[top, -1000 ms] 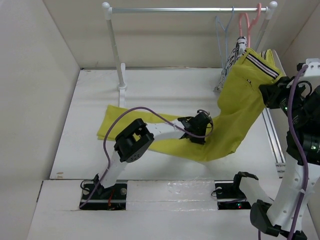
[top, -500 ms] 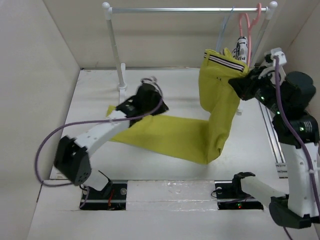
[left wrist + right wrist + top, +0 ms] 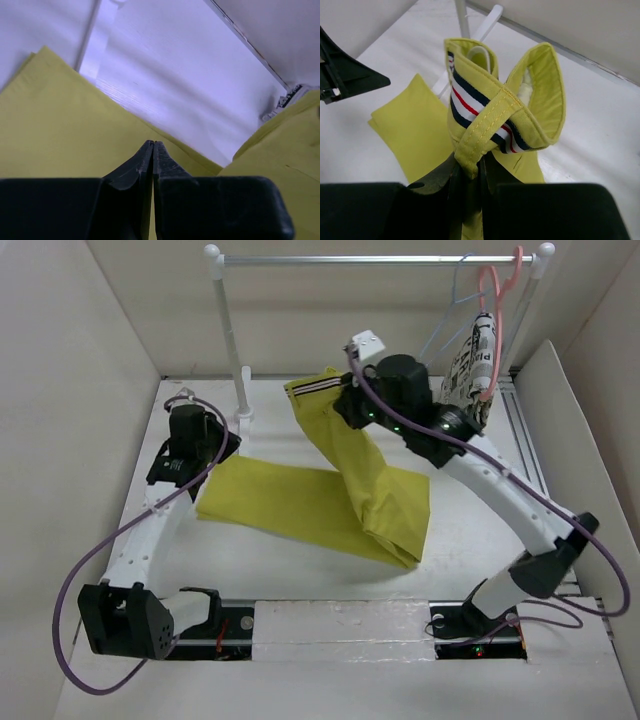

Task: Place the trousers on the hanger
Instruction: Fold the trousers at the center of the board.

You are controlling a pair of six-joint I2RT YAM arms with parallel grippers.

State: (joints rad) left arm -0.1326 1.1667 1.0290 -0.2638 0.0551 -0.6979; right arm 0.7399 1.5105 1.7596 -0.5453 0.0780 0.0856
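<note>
while the right gripper [image 3: 468, 169] pinches the trousers [image 3: 415, 125] by the waistband [image 3: 485, 107], left gripper [image 3: 153, 148] pressed together, empty

A white worktop [image 3: 280, 570] sits boxed in by plain beige walls at the back [image 3: 330, 320] and left [image 3: 70, 440]. A white clothes rail [image 3: 370, 258] with a metal crossbar stands at the far edge on a white post [image 3: 228, 330]. An aluminium track [image 3: 525, 450] runs along the right, beside a slanted pale panel [image 3: 590, 420]. The light is even and soft.

The trousers [image 3: 300, 505] lie across the middle of the table [image 3: 300, 580], legs leftward, waistband [image 3: 312, 388] raised at centre back — the hanger [image 3: 440, 335] hangs on the rail [image 3: 350, 258], back right, beside a draped cloth [image 3: 478, 360]
</note>
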